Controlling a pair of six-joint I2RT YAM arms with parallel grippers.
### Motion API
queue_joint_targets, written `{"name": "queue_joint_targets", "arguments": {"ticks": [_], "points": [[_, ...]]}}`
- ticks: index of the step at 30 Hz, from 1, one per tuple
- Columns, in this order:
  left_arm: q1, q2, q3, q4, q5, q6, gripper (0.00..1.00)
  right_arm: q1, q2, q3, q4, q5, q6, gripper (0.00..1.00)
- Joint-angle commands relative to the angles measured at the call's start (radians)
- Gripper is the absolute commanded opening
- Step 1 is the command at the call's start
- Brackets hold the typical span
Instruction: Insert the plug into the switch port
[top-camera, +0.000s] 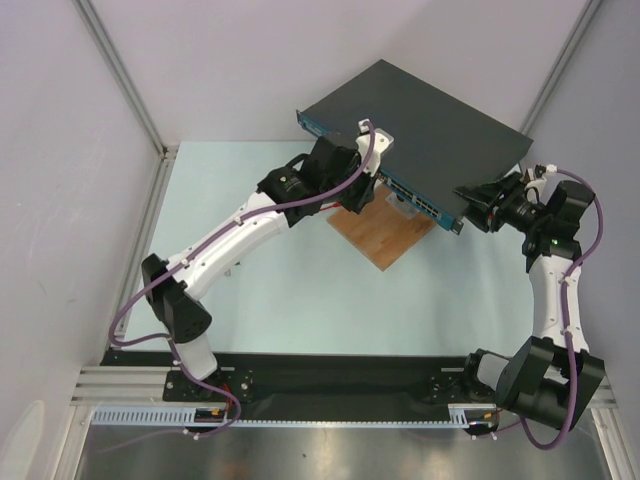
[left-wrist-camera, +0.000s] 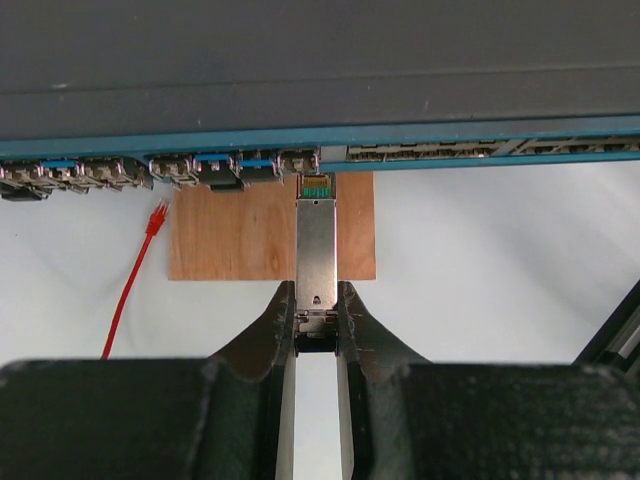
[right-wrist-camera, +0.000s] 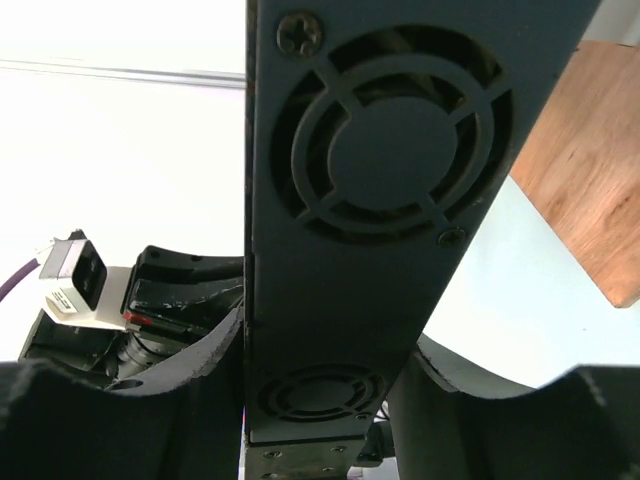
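**Step in hand: seating the plug**

1. Position. The switch (left-wrist-camera: 320, 60) is held well above the far side of the tabletop (top-camera: 280, 290). Its blue front strip (left-wrist-camera: 480, 152) faces the arms, above a wooden board (left-wrist-camera: 230, 235).
2. Left tool (left-wrist-camera: 316, 318). It is clamped on the rear end of the plug (left-wrist-camera: 316, 245), a slim metal module. The module's green-tipped nose sits at the mouth of a port near the middle of the strip. Whether the nose has entered the port cannot be told.
3. Right tool (right-wrist-camera: 325, 335). Its fingers stand on either side of the switch's end panel and appear to be pressed against both faces, bracing the chassis.

**Recommended execution**

- Keep the plug's long axis square to the strip. In the left wrist view it points straight at the port, so advance along that line only.
- Push slowly. If the nose catches on the port frame, back off slightly and re-centre rather than force it.
- Hold the chassis firm with the right tool so the switch does not slide away under the push.
- Avoid the red cable (left-wrist-camera: 135, 275) lying left of the board.

**Inventory**

- Switch: one
- Plug: one
- Wooden board: one
- Red cable: one
- Tools: two
- Fan grilles (right-wrist-camera: 385, 140) on the end panel: two, one near and one farther away
- Ports: too many and too small to count
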Motion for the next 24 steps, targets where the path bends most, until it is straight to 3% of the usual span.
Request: {"name": "queue_joint_targets", "arguments": {"ticks": [1, 24], "points": [[0.004, 0.015, 0.06, 0.021, -0.007, -0.028, 0.0, 0.017, -0.015, 0.011, 0.146, 0.045, -0.155, 0.0], [0.004, 0.032, 0.009, 0.032, 0.059, -0.043, 0.0, 0.02, -0.021, 0.002, 0.188, 0.065, -0.117, 0.0]]}}
